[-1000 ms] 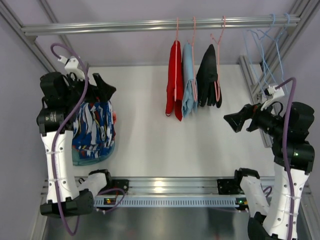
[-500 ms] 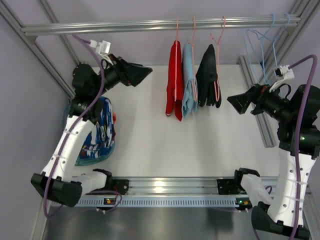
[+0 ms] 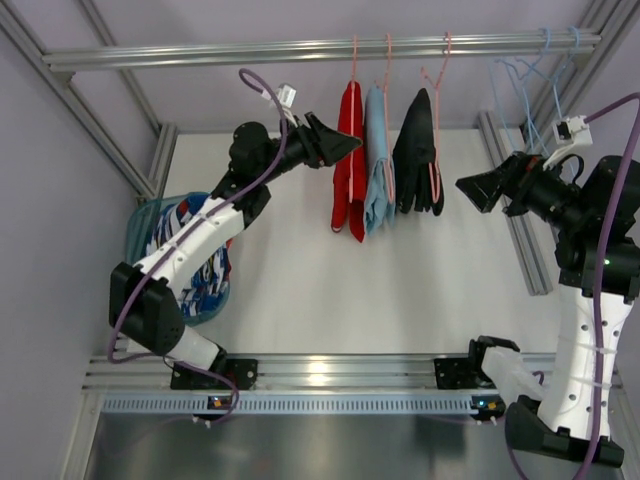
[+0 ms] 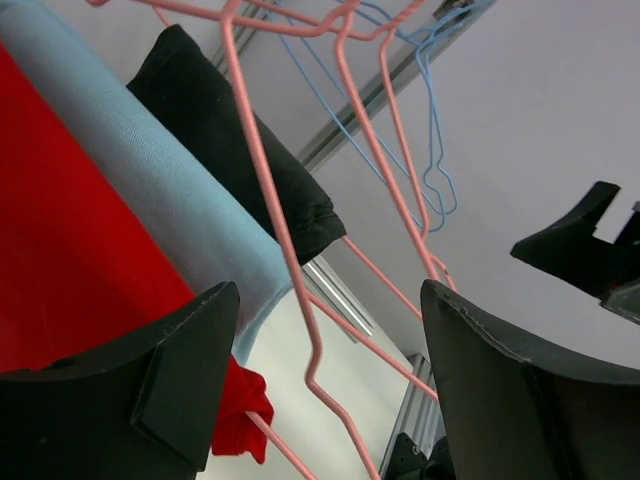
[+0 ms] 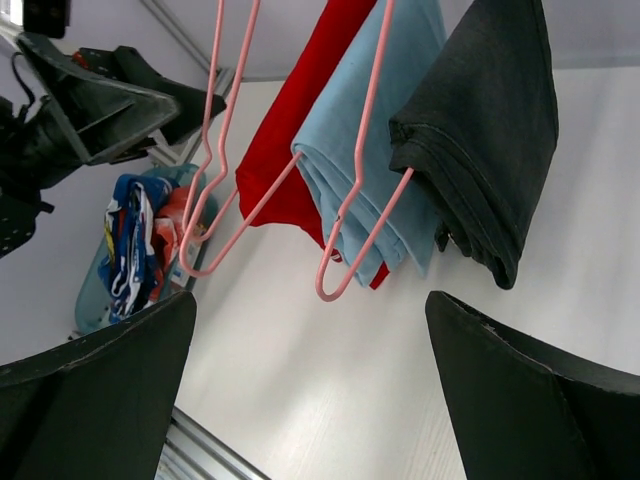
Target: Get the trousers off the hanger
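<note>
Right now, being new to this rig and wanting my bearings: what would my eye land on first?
The bright red trousers hang on a pink hanger from the back rail, beside a light blue garment and a black garment. The left pincer is open right at their left edge; the right pincer hovers open beyond the black garment.

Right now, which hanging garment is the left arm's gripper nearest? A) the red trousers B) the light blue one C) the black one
A: from above, the left gripper is right beside the red trousers, while the light blue garment and black garment hang farther right.
</note>
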Robot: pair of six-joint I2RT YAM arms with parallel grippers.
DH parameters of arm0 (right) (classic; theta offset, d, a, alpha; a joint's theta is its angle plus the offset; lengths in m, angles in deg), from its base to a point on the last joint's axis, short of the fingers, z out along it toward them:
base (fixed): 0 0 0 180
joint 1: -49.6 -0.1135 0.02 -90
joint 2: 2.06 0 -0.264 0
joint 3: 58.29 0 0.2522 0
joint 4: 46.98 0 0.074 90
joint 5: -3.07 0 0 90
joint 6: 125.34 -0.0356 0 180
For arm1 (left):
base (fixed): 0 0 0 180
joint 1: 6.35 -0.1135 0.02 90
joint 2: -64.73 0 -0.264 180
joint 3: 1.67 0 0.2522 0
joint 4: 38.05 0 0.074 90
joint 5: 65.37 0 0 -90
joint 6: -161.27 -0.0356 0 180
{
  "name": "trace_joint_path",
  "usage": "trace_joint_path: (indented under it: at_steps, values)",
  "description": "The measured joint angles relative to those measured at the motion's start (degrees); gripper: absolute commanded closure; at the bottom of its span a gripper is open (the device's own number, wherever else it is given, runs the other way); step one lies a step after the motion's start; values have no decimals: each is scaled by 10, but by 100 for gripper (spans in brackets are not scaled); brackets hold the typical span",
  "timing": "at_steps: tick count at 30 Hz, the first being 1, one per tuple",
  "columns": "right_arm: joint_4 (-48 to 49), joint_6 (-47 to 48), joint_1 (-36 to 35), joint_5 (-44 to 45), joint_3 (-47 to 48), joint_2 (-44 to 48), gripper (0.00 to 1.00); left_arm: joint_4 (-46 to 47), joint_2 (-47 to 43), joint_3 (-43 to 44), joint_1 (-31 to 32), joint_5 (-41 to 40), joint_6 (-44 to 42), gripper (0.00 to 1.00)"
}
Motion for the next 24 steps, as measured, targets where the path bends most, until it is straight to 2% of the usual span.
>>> trace_joint_path:
  at_steps: [9,12,16,17,18,24]
  values:
    - [1,3,0,4,0,9,1,39,83,38,18,-2,51,46]
    - [1,7,0,5,0,13,1,59,99,58,20,-2,80,57]
    - [1,12,0,5,0,18,0,84,117,66,21,-1,126,80]
    - [0,14,0,5,0,19,1,92,122,66,21,-2,136,91]
    - [-1,17,0,5,0,20,0,99,126,66,21,-2,147,98]
    - [-3,22,0,3,0,20,1,96,131,70,18,-7,185,100]
